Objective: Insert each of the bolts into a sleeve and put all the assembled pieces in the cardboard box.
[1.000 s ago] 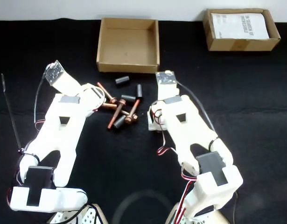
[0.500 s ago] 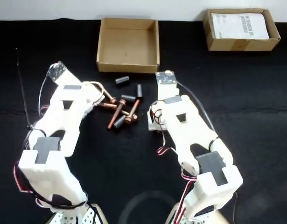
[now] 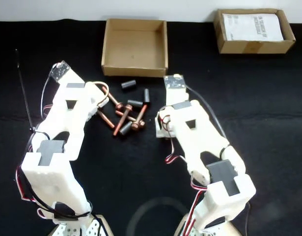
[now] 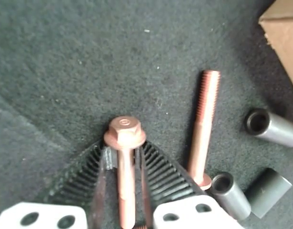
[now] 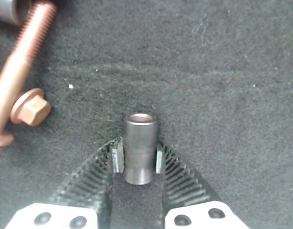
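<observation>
On my feed the right tool (image 5: 138, 156) had a dark sleeve (image 5: 140, 129) pinched between its two ribbed fingers (image 5: 89, 181), one pad pressing on each side. The sleeve pointed straight away from the wrist, open bore at the far end, and its outer half stuck out past the fingertips. Well apart from it on the black desk (image 5: 222, 71) lay a copper bolt (image 5: 20, 62), its threaded end farther from the tool. A second bolt's hex head (image 5: 31, 107) sat close against its shank.
</observation>
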Robot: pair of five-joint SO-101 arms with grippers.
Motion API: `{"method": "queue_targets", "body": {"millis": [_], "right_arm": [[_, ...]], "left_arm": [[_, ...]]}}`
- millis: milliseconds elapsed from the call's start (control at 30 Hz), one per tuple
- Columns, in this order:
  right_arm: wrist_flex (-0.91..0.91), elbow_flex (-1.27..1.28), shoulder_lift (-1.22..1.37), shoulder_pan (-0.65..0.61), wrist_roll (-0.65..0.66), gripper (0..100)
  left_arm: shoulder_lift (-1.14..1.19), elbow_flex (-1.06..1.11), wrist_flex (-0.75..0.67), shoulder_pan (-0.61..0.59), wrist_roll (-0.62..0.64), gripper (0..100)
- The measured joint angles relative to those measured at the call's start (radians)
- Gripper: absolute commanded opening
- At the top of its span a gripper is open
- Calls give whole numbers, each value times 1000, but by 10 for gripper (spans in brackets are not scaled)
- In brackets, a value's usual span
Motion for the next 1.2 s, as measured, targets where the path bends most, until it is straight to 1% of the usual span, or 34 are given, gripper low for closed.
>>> {"method": "queue_targets", "body": {"millis": [67,100,167,267,367,500,733,800,900,1033,1133,1200], "right_arm": [[0,0,0,0,0,8],[0,0,0,0,0,8],[-6,2,0,-2,0,7],[-26,2,0,-17,3,7],[-35,2,-9,-21,52,7],[-35,6,-71,-29,98,7],[-35,40,-321,-58,101,7],[-15,43,-394,-83,109,7],[35,43,-474,-94,135,7],[150,43,-588,-95,155,7],[193,43,-704,-97,157,7],[195,44,-787,-97,157,7]], "left_arm": [[0,0,0,0,-14,8],[0,0,0,2,-40,8],[0,-2,11,8,-121,8],[2,-5,38,34,-276,8],[-2,-5,51,63,-413,8],[-43,35,61,78,-534,8],[-176,184,54,144,-620,8],[-226,247,3,149,-638,8],[-296,356,-110,147,-643,8],[-411,517,-262,153,-643,8],[-548,618,-288,147,-643,8],[-680,684,-295,127,-672,8]]}}
